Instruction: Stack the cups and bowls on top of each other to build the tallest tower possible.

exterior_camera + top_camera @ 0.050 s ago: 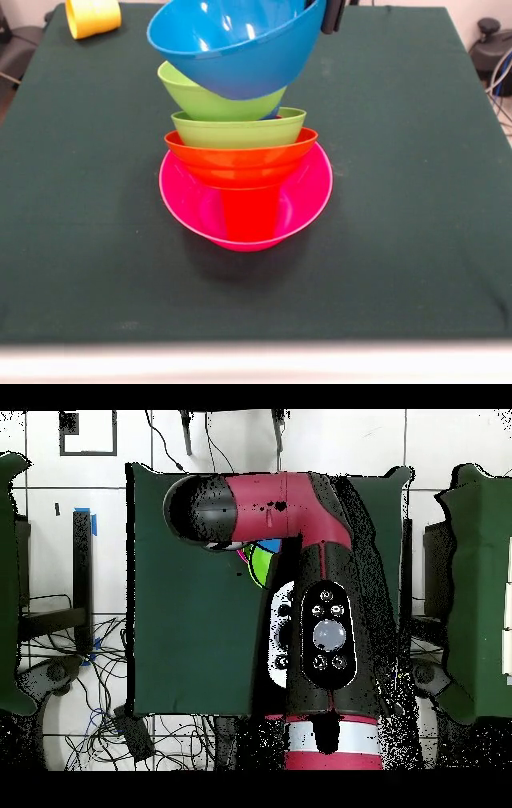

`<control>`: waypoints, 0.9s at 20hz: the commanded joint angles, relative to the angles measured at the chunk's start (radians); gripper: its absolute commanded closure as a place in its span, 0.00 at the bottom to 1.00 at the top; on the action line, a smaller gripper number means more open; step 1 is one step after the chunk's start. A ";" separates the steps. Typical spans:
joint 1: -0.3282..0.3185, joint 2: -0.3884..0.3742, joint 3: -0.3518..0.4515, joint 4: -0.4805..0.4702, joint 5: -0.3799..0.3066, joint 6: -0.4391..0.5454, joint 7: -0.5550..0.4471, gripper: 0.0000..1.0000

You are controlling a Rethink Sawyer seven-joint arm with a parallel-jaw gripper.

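Observation:
The tower stands mid-table: a wide pink bowl holds a red cup, topped by an orange bowl and a lime green bowl. A second lime green bowl sits tilted above them. A light blue bowl is held above the tower, tipped steeply toward the left. My gripper is at that bowl's raised right rim, shut on it. A yellow cup lies on its side at the far left corner. In the overhead view only green, blue and pink bowl slivers show under the arm.
The dark green tablecloth covers the table, with a pale front edge. Cables and dark equipment sit beyond the right side. In the overhead view my arm hides the tower and gripper.

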 commanded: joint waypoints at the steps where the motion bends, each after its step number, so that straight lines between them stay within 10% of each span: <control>1: -0.017 -0.033 0.026 0.110 -0.069 0.024 -0.124 1.00; 18: -0.084 -0.070 0.064 0.225 -0.060 -0.056 -0.147 1.00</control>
